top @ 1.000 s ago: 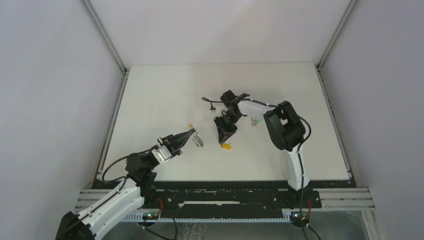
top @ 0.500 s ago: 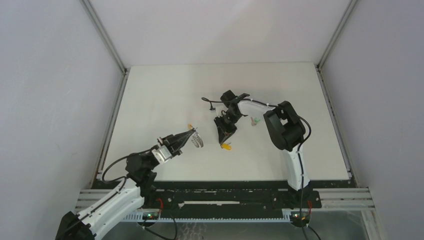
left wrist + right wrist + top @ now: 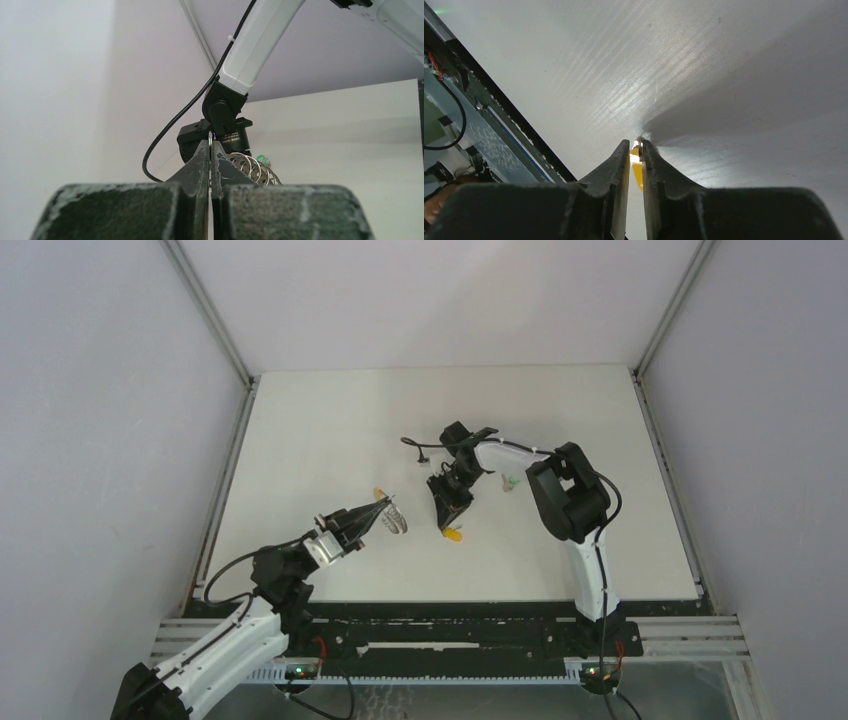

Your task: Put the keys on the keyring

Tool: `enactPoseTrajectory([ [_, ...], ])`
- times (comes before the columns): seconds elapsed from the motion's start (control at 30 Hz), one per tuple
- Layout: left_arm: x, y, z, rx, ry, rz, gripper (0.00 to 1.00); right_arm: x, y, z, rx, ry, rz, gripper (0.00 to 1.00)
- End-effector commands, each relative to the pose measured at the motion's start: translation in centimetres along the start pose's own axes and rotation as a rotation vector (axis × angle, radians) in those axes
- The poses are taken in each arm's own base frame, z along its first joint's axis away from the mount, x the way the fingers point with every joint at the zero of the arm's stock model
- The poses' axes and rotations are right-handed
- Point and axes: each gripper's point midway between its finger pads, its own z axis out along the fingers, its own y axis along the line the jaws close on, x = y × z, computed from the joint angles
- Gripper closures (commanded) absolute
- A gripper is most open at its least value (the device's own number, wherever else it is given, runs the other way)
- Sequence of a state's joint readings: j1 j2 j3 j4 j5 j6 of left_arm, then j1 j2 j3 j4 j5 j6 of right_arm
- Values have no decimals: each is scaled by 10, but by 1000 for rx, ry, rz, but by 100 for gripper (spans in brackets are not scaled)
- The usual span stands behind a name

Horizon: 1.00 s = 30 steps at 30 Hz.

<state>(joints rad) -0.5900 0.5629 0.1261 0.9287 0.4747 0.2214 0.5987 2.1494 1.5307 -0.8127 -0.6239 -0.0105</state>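
Metal glints at the tips of the left fingers (image 3: 380,508), which are pressed tight together on the rim of the large round grey metal keyring (image 3: 394,520). The left arm (image 3: 250,625) reaches in high from the near left corner. The keyring sticks out from the fingertips on their right side, over the white counter (image 3: 320,430), a little left of centre. In the left wrist view its coils show as overlapping silver loops just right of the closed fingers. Whether it touches the counter I cannot tell.

The right arm (image 3: 570,505) folds back toward the middle, with the right fingers (image 3: 449,520) pointing down and toward the near edge. They are closed narrowly on the small grey key with the orange plastic head, the orange key (image 3: 636,161). In the right wrist view its head sits squeezed between the two fingers near their tips, close down to the counter. From above, the orange key pokes out just below the fingertips, near the keyring on its right but apart from it.

The other small key, the green key (image 3: 512,481) with its green plastic head, lies on the counter farther back and to the right. It is beside the right arm and nothing holds it.
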Motion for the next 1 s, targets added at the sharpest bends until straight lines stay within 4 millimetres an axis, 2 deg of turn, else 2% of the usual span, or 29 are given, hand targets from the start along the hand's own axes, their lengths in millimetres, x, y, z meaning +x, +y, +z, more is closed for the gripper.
enactPoseTrajectory([
  [0.0,-6,0,0,1,-26,26,100,0,4,-4,28,1,-53,86],
  [0.07,-6,0,1,4,-27,26,100,1,5,-3,31,8,-67,88],
  [0.17,-7,-1,1,7,-33,24,100,2,9,-6,33,6,-97,100],
  [0.27,-10,-1,1,9,-43,24,100,0,17,-14,46,-27,-156,100],
  [0.4,-15,-2,2,19,-64,16,100,-5,34,-37,82,-106,-280,100],
  [0.67,-32,-6,6,52,-121,3,100,-8,78,-92,81,-318,-526,100],
  [0.8,-32,-8,10,76,-118,-12,100,-18,102,-126,73,-465,-626,100],
  [0.97,-34,-9,17,117,-124,-60,100,-23,131,-155,33,-625,-796,100],
])
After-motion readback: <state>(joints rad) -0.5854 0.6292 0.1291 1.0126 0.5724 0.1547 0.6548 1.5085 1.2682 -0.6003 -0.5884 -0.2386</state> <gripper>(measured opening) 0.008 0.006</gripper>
